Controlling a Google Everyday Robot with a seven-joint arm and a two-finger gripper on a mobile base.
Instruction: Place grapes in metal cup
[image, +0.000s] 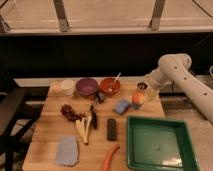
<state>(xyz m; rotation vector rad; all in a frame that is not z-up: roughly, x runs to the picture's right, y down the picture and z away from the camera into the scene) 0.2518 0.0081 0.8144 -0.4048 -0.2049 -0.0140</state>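
The grapes (71, 113), a knobbly dark red cluster, lie flat on the wooden bench (50, 135) at centre left. They are well apart from the metal cup (142, 86), a small shiny cylinder standing upright at the upper right, its dark mouth facing up to receive them. The white arm's gripper (149, 89) hangs just beside that cup, jaws apart and empty; I'd say the reach for the fruit is not yet begun.

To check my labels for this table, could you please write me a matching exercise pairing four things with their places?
Things: 1 grapes; 2 green tray; 3 carrot; 4 gripper.
Places: A near right corner of the table; B far right corner, beside the metal cup; C left part, lying loose; D near edge, left of the green tray.
Pairs: 1-C; 2-A; 3-D; 4-B.
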